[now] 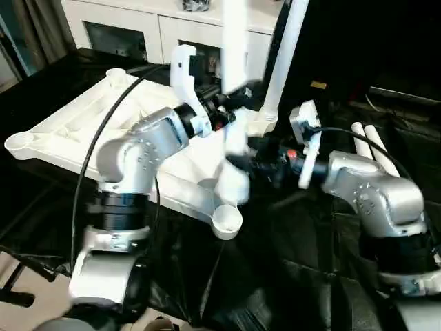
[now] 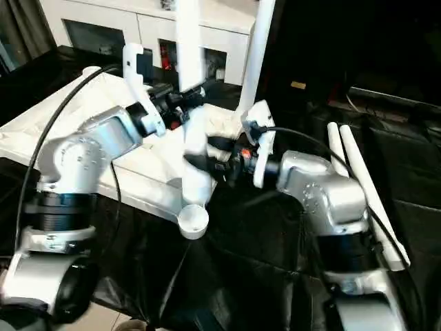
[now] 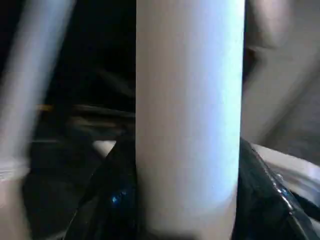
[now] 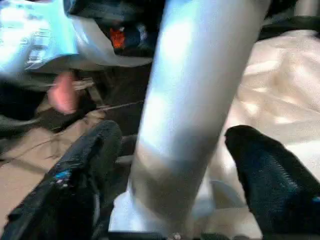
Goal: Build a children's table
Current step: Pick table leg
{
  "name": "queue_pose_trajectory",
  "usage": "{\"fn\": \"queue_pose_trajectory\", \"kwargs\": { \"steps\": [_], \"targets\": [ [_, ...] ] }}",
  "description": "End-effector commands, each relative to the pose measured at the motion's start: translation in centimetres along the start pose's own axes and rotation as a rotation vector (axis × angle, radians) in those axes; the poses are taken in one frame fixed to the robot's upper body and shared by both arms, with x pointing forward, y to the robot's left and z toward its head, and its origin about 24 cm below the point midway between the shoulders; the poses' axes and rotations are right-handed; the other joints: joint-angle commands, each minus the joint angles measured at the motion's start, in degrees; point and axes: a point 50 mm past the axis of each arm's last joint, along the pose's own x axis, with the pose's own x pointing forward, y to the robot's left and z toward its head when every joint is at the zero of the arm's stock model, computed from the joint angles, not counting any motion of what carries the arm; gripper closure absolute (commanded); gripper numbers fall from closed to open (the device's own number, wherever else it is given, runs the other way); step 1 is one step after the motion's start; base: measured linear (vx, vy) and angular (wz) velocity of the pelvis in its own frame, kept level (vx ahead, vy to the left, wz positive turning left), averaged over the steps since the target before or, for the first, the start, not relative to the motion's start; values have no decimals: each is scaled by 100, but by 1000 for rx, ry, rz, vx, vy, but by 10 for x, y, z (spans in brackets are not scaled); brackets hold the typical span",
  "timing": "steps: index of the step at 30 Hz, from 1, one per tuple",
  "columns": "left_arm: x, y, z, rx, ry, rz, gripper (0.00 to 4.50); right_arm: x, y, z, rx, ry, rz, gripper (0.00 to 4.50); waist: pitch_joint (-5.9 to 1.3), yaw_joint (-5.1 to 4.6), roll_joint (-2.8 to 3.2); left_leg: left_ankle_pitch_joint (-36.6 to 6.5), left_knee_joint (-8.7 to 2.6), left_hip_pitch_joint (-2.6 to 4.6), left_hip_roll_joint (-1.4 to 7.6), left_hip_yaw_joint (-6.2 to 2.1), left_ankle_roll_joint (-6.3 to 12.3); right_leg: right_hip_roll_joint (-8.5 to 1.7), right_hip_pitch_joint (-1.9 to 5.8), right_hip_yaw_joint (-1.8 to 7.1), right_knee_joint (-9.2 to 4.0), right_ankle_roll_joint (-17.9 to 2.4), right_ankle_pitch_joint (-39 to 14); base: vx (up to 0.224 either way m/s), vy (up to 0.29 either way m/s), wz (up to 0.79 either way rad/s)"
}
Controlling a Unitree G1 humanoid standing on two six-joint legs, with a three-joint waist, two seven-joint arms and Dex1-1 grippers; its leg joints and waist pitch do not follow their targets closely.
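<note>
The white tabletop (image 1: 83, 117) lies upside down on black cloth, ribbed side up. One white leg (image 1: 284, 55) stands upright in the far right corner socket (image 1: 265, 121). A second leg (image 1: 234, 41) stands upright over the near corner socket (image 1: 227, 221). I cannot tell how deep its lower end sits. My left gripper (image 1: 231, 96) is shut on this leg at mid height, and its fingers (image 3: 107, 200) press both sides. Lower down, my right gripper (image 1: 241, 162) is open around the same leg (image 4: 185, 100), with its fingers (image 4: 270, 170) clear of it.
Two more white legs (image 1: 372, 148) lie side by side on the black cloth to the right, behind my right forearm. A white cabinet (image 1: 138, 27) with glass doors stands behind the tabletop. A black cable (image 1: 103, 131) runs over my left arm.
</note>
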Motion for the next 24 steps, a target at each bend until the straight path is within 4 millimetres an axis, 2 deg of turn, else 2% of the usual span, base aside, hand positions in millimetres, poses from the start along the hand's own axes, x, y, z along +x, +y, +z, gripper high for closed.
{"fn": "queue_pose_trajectory", "kwargs": {
  "steps": [1,3,4,5,6,7,8,11,14,23,24],
  "targets": [
    [2,-17,10,24,-5,-157,265,0,7,5,19,2,127,65,-442,46,-4,-444,-315,58,113,-7,250,-426,396,267,-312,-1375,-344,0,0,0],
    [2,-20,10,16,-3,-190,265,0,9,5,24,14,165,65,-437,50,-8,-469,-316,52,121,-11,258,-429,393,259,-316,-1376,-393,0,0,0],
    [1,-26,9,-4,0,-270,265,0,11,2,27,55,243,65,-434,54,-14,-504,-314,58,122,-5,254,-426,383,257,-324,-1370,-477,0,0,0],
    [2,-27,9,-6,0,-277,265,0,11,1,29,58,250,65,-437,53,-36,-515,-311,57,120,-1,253,-424,388,256,-327,-1367,-521,0,0,0],
    [2,-28,9,-9,1,-290,265,0,12,0,33,66,265,65,-431,68,-18,-518,-315,56,130,-4,228,-439,377,264,-336,-1356,-585,0,0,0],
    [2,-29,9,-8,-2,-298,265,1,13,0,42,73,285,65,-429,67,-39,-531,-313,58,129,3,218,-434,374,265,-341,-1340,-622,0,0,0],
    [3,-29,9,-9,-4,-303,265,1,13,-1,48,79,299,92,-426,74,-46,-564,-315,65,131,2,215,-434,370,266,-350,-1312,-704,0,0,0],
    [3,-30,9,-12,-11,-320,265,2,14,-3,57,84,324,105,-424,97,-44,-584,-318,64,132,-4,176,-439,364,265,-366,-1189,-925,0,0,0],
    [2,-32,8,-21,-13,-354,265,4,16,-3,83,70,351,143,-427,117,-59,-575,-319,64,123,-1,163,-432,360,263,-376,-1126,-1009,0,0,0],
    [-2,-33,8,-51,-17,-406,265,4,21,-7,112,56,364,210,-438,100,-16,-570,-317,58,120,-5,116,-415,357,259,-375,-1118,-931,0,0,0],
    [-2,-31,7,-52,-19,-393,230,5,21,-7,111,53,356,215,-439,97,2,-583,-318,63,124,-7,109,-412,353,259,-374,-1113,-929,0,0,0]
  ]
}}
